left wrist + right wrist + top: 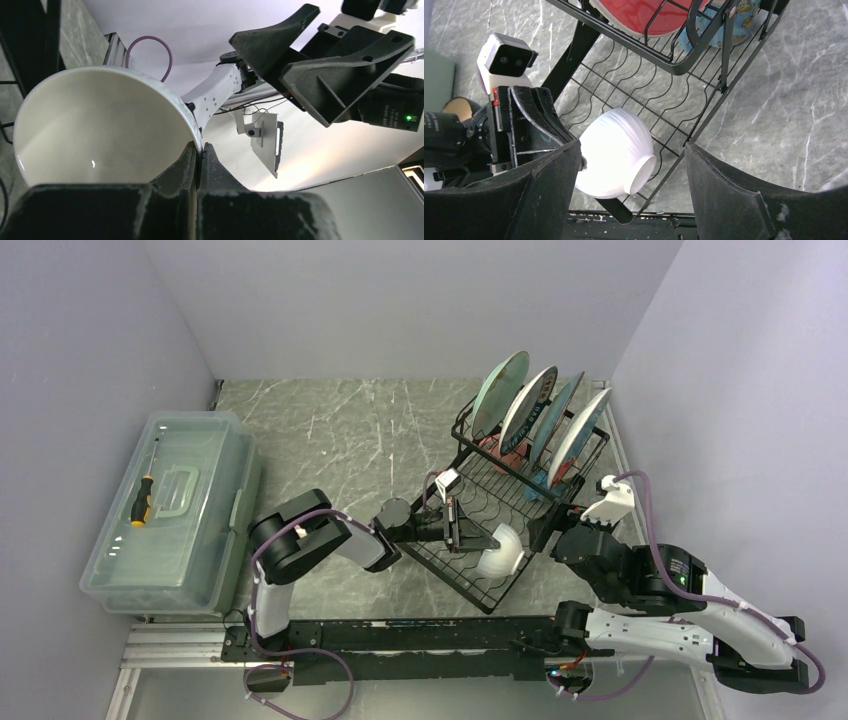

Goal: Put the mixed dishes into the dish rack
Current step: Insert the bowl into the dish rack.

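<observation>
My left gripper (484, 540) is shut on the rim of the white bowl (503, 551), one finger inside and one outside, and holds it tipped on its side over the lower wire tier of the dish rack (468, 443). In the left wrist view the bowl (100, 130) opens toward the camera, its rim pinched in the gripper (201, 148). My right gripper (546, 528) hangs open near the rack's near right corner. Its wide-apart fingers frame the bowl (614, 150) from above, the gripper (631, 146) not touching it. Several plates (528, 405) stand in the upper slots.
A red dish (644, 12) and a blue mug (744, 20) sit in the rack's (704, 120) lower tier. A clear plastic box (180, 510) with a screwdriver (140, 502) on it stands at the left. Walls close in on the left, back and right.
</observation>
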You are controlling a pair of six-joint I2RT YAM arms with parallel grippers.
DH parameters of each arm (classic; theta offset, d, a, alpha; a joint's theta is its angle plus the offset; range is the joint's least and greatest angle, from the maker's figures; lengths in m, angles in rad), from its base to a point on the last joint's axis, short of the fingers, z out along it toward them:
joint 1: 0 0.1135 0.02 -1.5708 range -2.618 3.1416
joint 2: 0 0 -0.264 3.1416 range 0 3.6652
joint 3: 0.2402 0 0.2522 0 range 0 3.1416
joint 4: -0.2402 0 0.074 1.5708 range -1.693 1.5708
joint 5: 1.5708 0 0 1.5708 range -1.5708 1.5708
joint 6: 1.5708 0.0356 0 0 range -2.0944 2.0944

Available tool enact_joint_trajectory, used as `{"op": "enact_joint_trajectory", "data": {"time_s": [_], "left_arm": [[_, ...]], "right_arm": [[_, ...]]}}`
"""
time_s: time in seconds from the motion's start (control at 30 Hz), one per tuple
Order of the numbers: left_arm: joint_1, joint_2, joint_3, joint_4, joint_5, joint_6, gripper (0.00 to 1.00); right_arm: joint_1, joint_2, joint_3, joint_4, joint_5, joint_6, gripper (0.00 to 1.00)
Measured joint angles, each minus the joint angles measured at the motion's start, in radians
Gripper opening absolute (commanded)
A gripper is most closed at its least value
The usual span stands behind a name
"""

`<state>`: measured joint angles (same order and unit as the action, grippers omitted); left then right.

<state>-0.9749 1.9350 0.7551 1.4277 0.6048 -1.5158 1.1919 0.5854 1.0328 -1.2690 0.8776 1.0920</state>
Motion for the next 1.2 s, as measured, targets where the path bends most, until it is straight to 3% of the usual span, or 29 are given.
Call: {"op": "enact_joint_trajectory", "data": {"time_s": [1.2], "left_arm": [[0.023,0.112,-0.023,0.042,0.008,-0.029,0.00]], "right_arm": [[0.000,-0.033,-0.040,0.006,0.000,0.013,0.79]]}}
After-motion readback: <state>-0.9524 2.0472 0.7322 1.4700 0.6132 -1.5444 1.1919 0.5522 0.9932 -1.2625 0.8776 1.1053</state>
